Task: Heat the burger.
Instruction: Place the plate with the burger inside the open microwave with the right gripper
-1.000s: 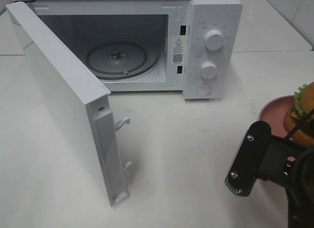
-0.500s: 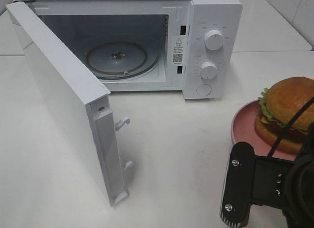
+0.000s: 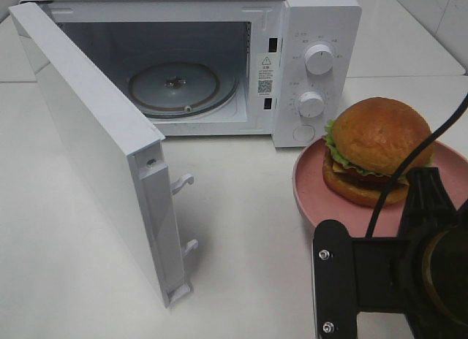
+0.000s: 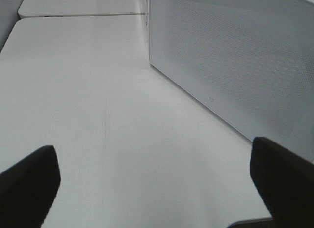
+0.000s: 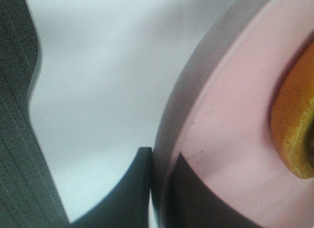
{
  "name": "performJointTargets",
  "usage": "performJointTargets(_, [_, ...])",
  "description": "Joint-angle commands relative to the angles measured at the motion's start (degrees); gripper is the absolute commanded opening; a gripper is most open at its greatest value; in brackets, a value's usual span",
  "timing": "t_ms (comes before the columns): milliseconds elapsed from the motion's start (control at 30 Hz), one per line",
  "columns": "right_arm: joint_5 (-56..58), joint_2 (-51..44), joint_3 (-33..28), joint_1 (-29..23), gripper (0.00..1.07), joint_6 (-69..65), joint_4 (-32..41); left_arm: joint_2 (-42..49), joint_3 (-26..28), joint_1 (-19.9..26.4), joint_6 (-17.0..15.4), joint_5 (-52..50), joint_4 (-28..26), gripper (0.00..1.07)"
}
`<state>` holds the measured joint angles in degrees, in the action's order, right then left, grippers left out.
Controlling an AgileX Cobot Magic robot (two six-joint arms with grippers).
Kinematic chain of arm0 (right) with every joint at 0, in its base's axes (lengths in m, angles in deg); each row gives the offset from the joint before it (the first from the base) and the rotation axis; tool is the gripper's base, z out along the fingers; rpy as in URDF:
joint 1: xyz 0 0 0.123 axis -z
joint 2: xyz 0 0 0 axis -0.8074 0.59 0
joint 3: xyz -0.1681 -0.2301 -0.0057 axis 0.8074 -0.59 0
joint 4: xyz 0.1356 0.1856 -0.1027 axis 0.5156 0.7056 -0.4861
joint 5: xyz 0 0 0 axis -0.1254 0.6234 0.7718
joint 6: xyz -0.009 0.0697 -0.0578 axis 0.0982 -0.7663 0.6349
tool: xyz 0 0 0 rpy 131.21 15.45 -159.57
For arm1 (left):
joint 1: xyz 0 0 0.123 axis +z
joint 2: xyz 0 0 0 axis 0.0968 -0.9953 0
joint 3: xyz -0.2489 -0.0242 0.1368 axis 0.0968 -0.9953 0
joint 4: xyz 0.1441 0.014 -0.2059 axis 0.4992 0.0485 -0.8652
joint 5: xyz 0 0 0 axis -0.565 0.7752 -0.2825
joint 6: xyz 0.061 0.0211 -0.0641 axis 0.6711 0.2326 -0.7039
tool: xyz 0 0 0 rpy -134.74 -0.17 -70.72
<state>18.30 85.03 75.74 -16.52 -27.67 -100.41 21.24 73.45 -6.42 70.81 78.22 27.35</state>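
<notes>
Nearest in the high view, the right arm's black wrist housing [image 3: 358,280] fills the lower right corner. A black cable [image 3: 439,131] runs up from it across the pink plate [image 3: 307,185]. The right end effector [image 5: 159,186] is closed on that plate's near rim. In its wrist view one dark finger lies against the outside of the rim and the other rests on the pink inner surface, with the rim pinched between them. Whether the plate rests on the white bench [image 3: 248,207] or hangs just above it cannot be told.

The burger [image 3: 376,145] sits on the plate, toward its far side, bun on top with green lettuce frilling out at the edge. The plate is in front of the microwave's control panel, to the right of the open cavity, and the burger is outside the oven. The wrist view catches only a slice of its orange bun.

The left end effector [image 4: 157,188] does not show in the high view. Its own camera shows the fingertips [image 4: 29,184] spread wide apart with nothing between them, above bare bench and beside the perforated outer face of the door [image 4: 230,66].

Farther back, the microwave [image 3: 322,17] stands with its door [image 3: 95,134] swung wide toward the camera on the left, its two latch hooks [image 3: 183,182] pointing right. Inside lies the glass turntable [image 3: 183,83], with nothing on it. Two round knobs [image 3: 319,59] sit one above the other on the panel.
</notes>
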Motion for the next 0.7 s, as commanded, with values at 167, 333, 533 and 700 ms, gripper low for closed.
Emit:
performJointTargets(167, [-4.8,-0.5,0.2,-0.1,0.0,7.1,-5.0,0.2,0.0,0.0,-0.2,0.1,-0.3,0.98])
performJointTargets(333, [-6.5,-0.5,0.2,-0.1,0.0,10.7,-6.1,0.2,0.0,0.0,-0.2,0.1,-0.3,0.98])
performJointTargets(533, [-10.4,-0.5,0.2,-0.1,0.0,11.3,-6.1,0.2,0.0,0.0,-0.2,0.1,-0.3,0.98])
performJointTargets(700, [-12.5,-0.5,0.2,1.4,0.0,13.8,-6.2,0.2,0.0,0.0,-0.2,0.1,-0.3,0.98])
